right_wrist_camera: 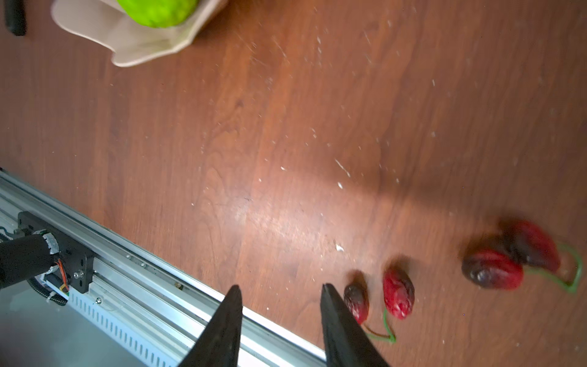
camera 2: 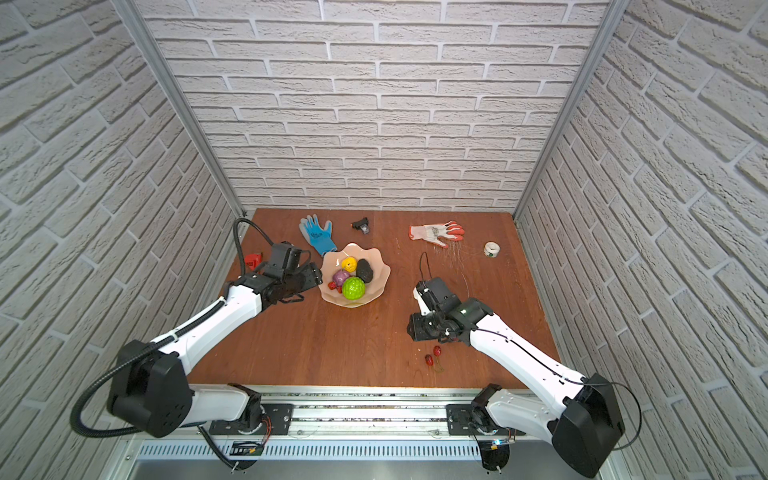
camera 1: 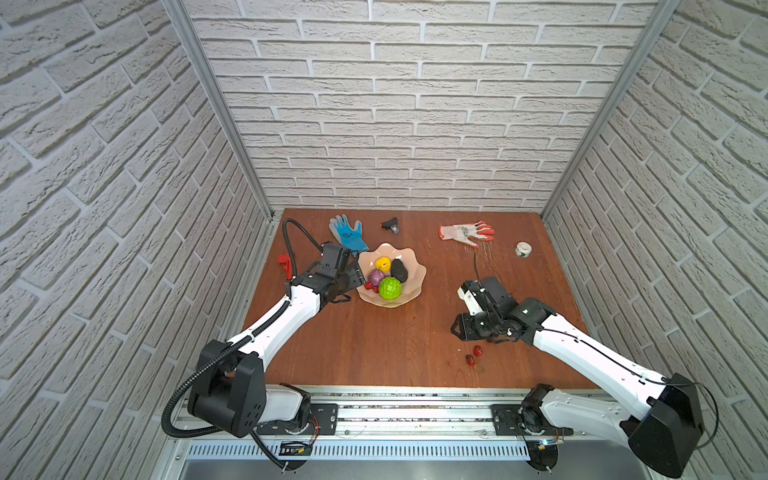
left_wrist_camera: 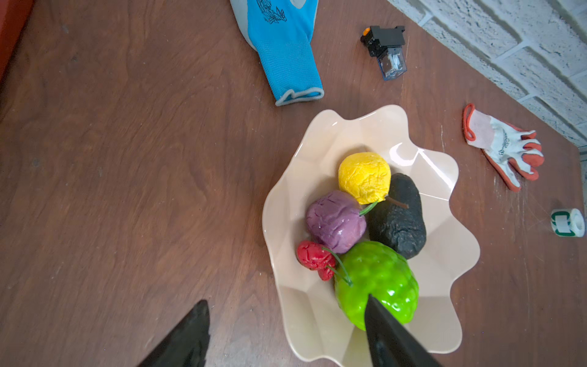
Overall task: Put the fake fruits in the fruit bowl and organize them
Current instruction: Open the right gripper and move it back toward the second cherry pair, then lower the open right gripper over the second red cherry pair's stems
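The pale peach fruit bowl (camera 1: 415, 266) (left_wrist_camera: 444, 254) stands left of the table's middle. In it lie a yellow fruit (left_wrist_camera: 364, 177), a purple fruit (left_wrist_camera: 335, 221), a black avocado (left_wrist_camera: 401, 219), a bumpy green ball (left_wrist_camera: 378, 279) and red cherries (left_wrist_camera: 313, 255). My left gripper (left_wrist_camera: 286, 302) is open and empty at the bowl's left rim, one finger over the green ball. More cherries (camera 1: 473, 355) lie on the table near the front right. My right gripper (right_wrist_camera: 280, 286) hangs open and empty just beside one stemmed pair (right_wrist_camera: 397, 294); another pair (right_wrist_camera: 508, 257) lies farther off.
A blue glove (camera 1: 347, 232) and a small black part (camera 1: 390, 225) lie behind the bowl. An orange-white glove (camera 1: 467, 232) and a white tape roll (camera 1: 523, 249) are at the back right. A red tool (camera 1: 284, 262) sits at the left edge. A metal rail (camera 1: 395, 395) borders the front.
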Controlling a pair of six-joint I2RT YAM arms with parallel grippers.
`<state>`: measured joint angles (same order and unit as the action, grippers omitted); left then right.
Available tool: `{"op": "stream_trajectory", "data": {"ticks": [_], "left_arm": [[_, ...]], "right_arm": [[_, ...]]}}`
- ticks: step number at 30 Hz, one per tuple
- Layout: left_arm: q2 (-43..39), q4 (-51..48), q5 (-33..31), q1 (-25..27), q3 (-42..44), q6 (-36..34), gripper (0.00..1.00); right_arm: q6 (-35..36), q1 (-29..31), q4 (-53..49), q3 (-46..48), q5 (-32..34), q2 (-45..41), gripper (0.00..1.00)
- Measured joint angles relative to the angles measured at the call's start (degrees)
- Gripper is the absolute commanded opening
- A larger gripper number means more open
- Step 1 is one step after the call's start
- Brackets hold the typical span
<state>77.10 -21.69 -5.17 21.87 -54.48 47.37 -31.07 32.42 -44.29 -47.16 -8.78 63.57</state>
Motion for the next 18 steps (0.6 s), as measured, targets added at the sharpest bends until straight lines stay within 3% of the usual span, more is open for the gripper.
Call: {"op": "stream_trajectory", "data": {"ticks": [8, 18], "left_arm": [[1.11, 1.64, 0.09, 0.0, 0.22, 0.46, 0.77], [3.26, 2.56, 0.57, 0.0, 0.52, 0.46, 0.77]], "right_arm": [[-5.2, -2.38, -6.27, 4.98, -1.88, -9.9, 0.53], [-10.36, -3.13, -8.39, 13.16, -3.3, -11.67, 0.47]]}}
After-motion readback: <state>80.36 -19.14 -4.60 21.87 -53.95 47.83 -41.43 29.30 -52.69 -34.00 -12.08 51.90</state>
